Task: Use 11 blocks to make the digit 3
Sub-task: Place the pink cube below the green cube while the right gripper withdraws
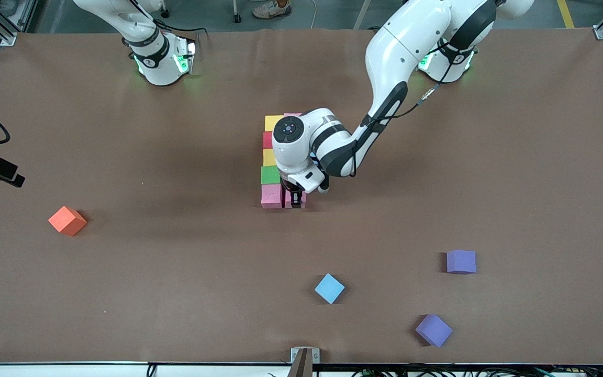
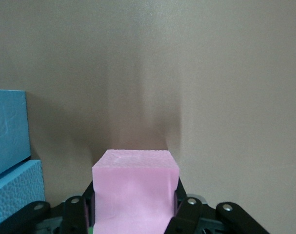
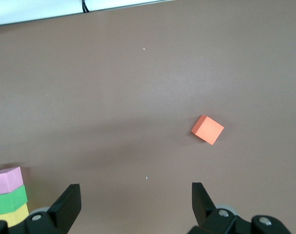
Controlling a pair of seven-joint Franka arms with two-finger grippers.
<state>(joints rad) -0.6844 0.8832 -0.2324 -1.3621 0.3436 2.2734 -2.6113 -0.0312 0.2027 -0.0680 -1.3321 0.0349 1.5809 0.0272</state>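
Observation:
A column of blocks stands mid-table: yellow (image 1: 274, 122), red (image 1: 267, 140), yellow (image 1: 269, 157), green (image 1: 270, 174) and pink (image 1: 271, 196), the pink one nearest the front camera. Another pink block (image 1: 292, 114) peeks out by the first yellow one. My left gripper (image 1: 295, 199) is shut on a pink block (image 2: 135, 187), low at the table beside the column's pink end block. The left wrist view also shows two light blue blocks (image 2: 9, 131) close by; my left arm hides them in the front view. My right gripper (image 3: 135, 204) hangs open over bare table, holding nothing.
Loose cubes lie nearer the front camera: a light blue one (image 1: 329, 288) and two purple ones (image 1: 461, 261) (image 1: 433, 330). An orange cube (image 1: 67, 220) sits toward the right arm's end of the table. My left arm's forearm hangs over the column's side.

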